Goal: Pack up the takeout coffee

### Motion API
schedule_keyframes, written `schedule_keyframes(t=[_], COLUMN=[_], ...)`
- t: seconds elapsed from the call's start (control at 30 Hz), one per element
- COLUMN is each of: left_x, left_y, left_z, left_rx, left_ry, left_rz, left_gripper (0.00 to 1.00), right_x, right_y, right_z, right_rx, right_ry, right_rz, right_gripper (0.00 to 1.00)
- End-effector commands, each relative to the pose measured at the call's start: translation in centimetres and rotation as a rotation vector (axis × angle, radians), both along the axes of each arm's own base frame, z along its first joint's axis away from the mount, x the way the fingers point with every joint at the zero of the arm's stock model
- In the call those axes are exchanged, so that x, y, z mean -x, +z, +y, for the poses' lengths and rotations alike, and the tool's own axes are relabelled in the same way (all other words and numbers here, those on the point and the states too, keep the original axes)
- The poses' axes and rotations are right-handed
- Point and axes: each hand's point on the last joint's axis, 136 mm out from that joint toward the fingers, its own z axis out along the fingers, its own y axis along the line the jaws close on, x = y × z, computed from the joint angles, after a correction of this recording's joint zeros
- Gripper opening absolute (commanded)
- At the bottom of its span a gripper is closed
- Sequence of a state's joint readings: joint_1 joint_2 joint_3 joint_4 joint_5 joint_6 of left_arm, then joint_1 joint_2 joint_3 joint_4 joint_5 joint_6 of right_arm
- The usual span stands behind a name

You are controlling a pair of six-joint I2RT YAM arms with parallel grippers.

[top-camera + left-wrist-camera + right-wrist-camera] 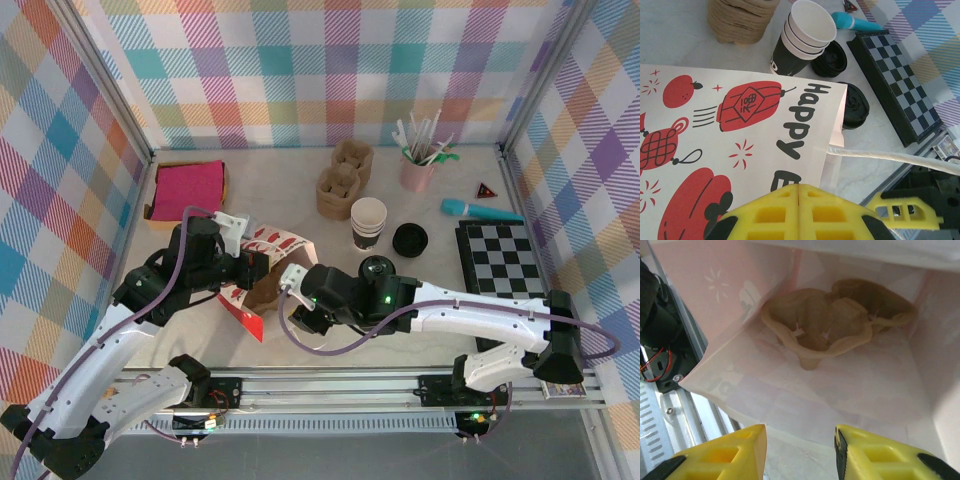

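Packing is not yet done: the coffee (pixel 375 268), which I take to be the black-lidded round thing seen from above, stands on the tabletop (pixel 290 195) just beside the right forearm, between the paper bag (pixel 262 250) and the checkerboard (pixel 505 260); its cup wall is not clear from these views. The bag lies on its side with its mouth toward the right end effector (pixel 799 440), whose fingers stand apart with nothing between them, just outside the mouth. At the far end inside sits a cardboard cup carrier (pixel 830 325), askew and with no cup in it. The left end effector (pixel 799 197) is pressed together, apparently pinching the bag's upper edge and holding the mouth open. Several things could go wrong. The right arm, swinging round to the coffee, could knock it over, since it sits so near the forearm. A grab could land on the stack of empty cups (pixel 368 222) or the loose lid (pixel 410 240) nearby. Thin paper in a small pinch may slip or tear, letting the mouth collapse. A full cup pushed into a bag on its side, onto a skewed carrier, could leak or pop its lid.
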State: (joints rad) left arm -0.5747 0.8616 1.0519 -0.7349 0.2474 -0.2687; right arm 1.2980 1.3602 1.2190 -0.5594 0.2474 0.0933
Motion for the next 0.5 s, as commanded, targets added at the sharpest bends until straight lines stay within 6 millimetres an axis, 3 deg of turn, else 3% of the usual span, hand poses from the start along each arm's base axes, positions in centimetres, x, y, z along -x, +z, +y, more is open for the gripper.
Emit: schedule_keyframes(t=[0.0, 0.13, 0.47], left_x=[0.6, 0.5, 0.7], left_y=[0.1, 0.2, 0.2], left_z=[0.0, 0.0, 0.0], left_rx=[0.007, 0.011, 0.010], left_ry=[-0.016, -0.013, -0.014], left_rz=[0.004, 0.002, 0.006], left_gripper=[0.00, 0.00, 0.00], right_x=[-0.2, 1.1, 2.2], right_y=[2.8, 2.6, -1.3], right_z=[1.0, 1.9, 3.8], right_rx=[-0.070, -0.040, 0.023], right_ry=[0.116, 0.280, 0.416], right_rz=[-0.024, -0.040, -0.008], right_gripper=[0.41, 0.39, 0.36])
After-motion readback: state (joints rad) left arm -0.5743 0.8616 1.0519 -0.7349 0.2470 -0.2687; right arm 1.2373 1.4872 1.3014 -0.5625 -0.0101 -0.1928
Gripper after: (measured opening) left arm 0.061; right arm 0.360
